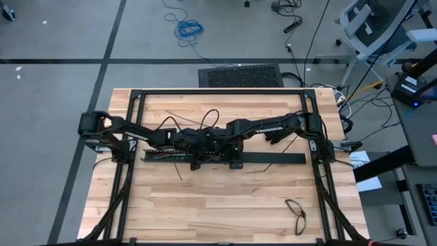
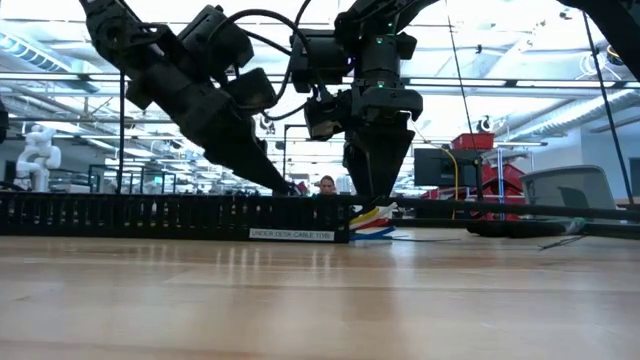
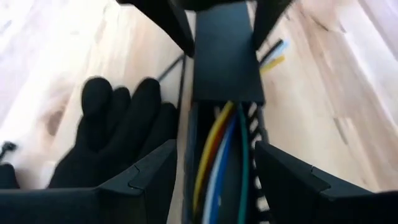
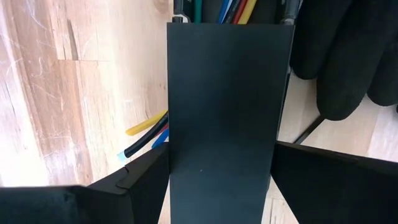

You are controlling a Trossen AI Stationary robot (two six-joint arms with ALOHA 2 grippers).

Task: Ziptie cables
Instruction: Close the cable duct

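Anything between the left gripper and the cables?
Nothing visible. The left gripper straddles the open slotted tray, with the cables exposed between its fingers. Farther along, a flat black cover hides them.
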